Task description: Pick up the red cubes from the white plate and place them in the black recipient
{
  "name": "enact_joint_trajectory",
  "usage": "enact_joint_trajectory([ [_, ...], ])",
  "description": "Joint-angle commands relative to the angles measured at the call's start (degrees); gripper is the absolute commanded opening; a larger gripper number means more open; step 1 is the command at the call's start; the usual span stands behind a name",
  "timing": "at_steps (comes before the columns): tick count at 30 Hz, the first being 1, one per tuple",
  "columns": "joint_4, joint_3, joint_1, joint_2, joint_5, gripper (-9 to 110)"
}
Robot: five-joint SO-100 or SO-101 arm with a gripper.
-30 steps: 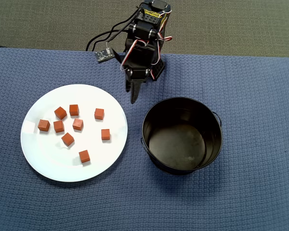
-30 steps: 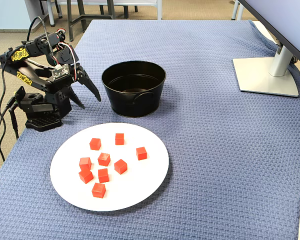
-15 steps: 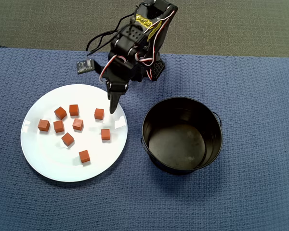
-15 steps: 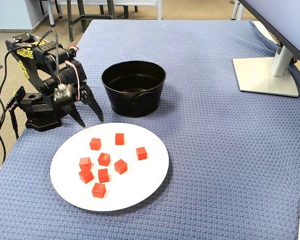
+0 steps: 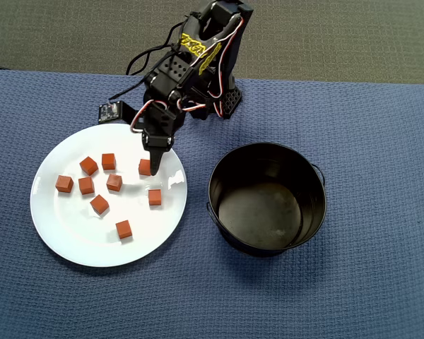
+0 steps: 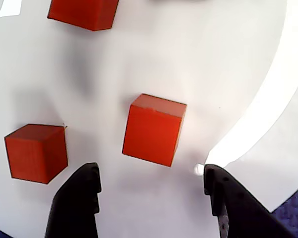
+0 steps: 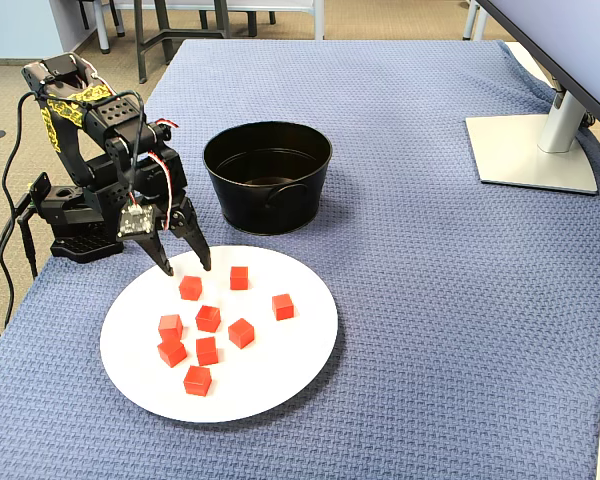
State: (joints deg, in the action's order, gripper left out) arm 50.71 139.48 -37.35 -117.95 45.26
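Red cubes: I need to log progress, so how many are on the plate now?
9, all on the white plate: eight loose, one under the open gripper. The black pot looks empty.

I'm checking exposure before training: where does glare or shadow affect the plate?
Wrist view: a blown-out glare band on the white plate near the centred red cube, with soft shadows beside the cubes. Overhead view: a small glint on the plate. Fixed view: evenly lit.
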Motion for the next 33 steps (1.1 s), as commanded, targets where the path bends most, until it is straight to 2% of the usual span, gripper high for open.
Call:
enact_joint_trajectory([
  [1,-2.9,-5.71,-1.41,4.31,-1.49,19],
  [10,-5.62,-9.76,-2.64,12.22,-3.43,12],
  [18,-6.77,-11.6,-3.08,16.44,-4.13,0],
  [21,-6.68,-11.95,-3.34,15.38,-5.36,0],
  [24,-5.54,-12.3,-3.34,9.05,-8.88,0],
  [28,4.92,-16.0,-0.97,-4.48,-12.3,0],
  [33,17.58,-19.78,9.58,-21.88,-20.04,0],
])
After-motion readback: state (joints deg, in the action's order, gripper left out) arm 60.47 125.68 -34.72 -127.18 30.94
